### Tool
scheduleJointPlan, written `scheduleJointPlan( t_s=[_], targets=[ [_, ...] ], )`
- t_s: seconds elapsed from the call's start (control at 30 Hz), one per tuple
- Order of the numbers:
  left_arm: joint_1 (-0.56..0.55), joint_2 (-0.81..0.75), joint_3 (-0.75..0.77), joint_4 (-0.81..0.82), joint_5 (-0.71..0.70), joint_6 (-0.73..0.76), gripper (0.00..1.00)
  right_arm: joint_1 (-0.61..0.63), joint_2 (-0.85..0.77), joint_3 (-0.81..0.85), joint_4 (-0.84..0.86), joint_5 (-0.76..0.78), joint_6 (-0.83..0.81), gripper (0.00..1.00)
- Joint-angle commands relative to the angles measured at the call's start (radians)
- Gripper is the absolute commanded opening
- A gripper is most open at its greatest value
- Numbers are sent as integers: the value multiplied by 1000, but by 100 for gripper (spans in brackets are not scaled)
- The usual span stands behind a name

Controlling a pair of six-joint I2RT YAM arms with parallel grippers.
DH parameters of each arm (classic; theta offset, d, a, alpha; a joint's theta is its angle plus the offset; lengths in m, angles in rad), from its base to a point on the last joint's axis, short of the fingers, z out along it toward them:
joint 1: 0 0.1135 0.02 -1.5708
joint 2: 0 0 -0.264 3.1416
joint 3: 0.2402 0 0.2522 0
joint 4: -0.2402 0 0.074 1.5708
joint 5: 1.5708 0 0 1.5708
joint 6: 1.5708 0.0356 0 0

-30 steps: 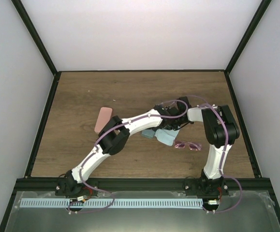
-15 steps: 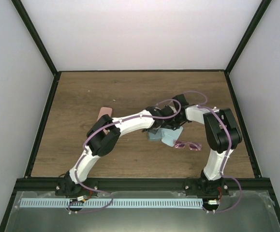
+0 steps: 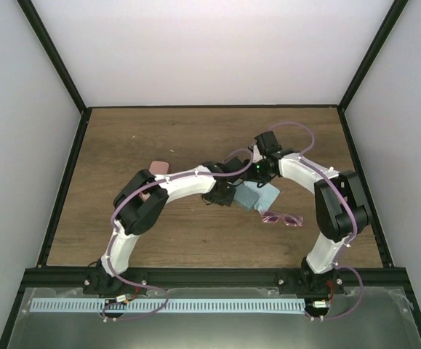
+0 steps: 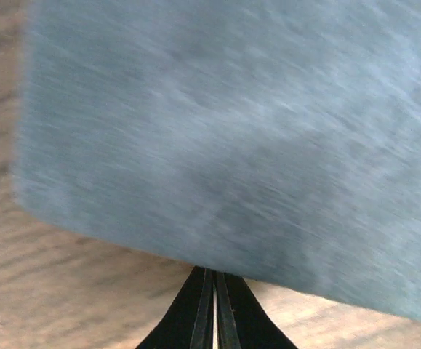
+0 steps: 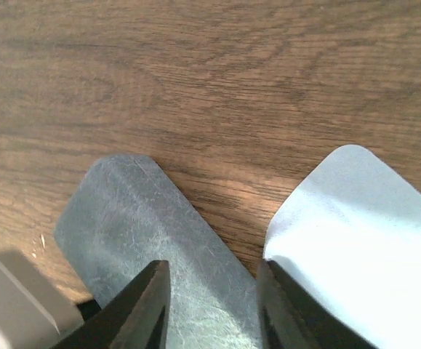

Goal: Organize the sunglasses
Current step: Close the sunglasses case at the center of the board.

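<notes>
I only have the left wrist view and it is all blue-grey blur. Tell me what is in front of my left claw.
Observer: From the top view, that is the blue-grey case, lying mid-table. The left claw sits at its left end.
Operator: Now find me the sunglasses.
Observer: A pinkish-purple pair lies free on the wood, just nearer the arm bases than the pale blue cloth that sits beside the case.
</notes>
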Motion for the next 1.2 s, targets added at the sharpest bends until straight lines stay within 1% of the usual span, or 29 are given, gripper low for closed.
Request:
scheduleJointPlan(
  t_s=[0.0,0.07,0.1,0.13,0.17,0.2,0.23,0.3,0.37,0.43,0.47,0.53,0.7,0.83,0.97,1.07,1.1,1.13,1.17],
  targets=[
    [51,-54,-24,40,18,-9,5,6,-45,1,-20,37,6,42],
    [83,-94,-42,42,28,-22,4,7,-60,-5,-22,17,-3,51],
    [102,-119,-61,50,42,-31,4,8,-73,-14,-14,2,-10,59],
    [122,-147,-84,70,58,-40,4,7,-87,-32,-5,-15,-20,64],
    [142,-176,-112,86,72,-47,4,7,-93,-46,-3,-18,-24,68],
    [161,-203,-137,102,83,-53,4,7,-92,-55,-9,-12,-25,69],
    [177,-228,-160,111,91,-56,4,8,-88,-64,-20,9,-17,68],
    [198,-265,-187,114,97,-56,4,7,-86,-86,-32,58,16,60],
    [201,-288,-196,120,117,-60,4,7,-82,-101,-41,71,40,44],
    [202,-302,-193,132,153,-81,4,10,-80,-120,-30,36,47,26],
    [203,-307,-192,145,176,-96,4,14,-79,-127,-24,21,49,20],
    [204,-316,-192,172,211,-123,4,33,-76,-137,-22,14,46,15],
    [203,-316,-194,186,243,-138,4,95,-66,-161,1,-64,37,12],
    [203,-333,-182,185,243,-132,5,163,-80,-162,26,-123,65,12],
    [204,-318,-148,190,283,-158,5,201,-48,-159,49,-173,73,12],
    [200,-289,-138,203,315,-180,5,207,-52,-147,42,-142,75,13],
    [197,-280,-138,209,320,-184,5,208,-64,-143,32,-112,80,14],
    [192,-272,-135,216,322,-185,5,206,-74,-138,23,-81,90,19],
    [188,-261,-131,220,327,-188,5,203,-87,-135,14,-56,98,20]
  ],
)
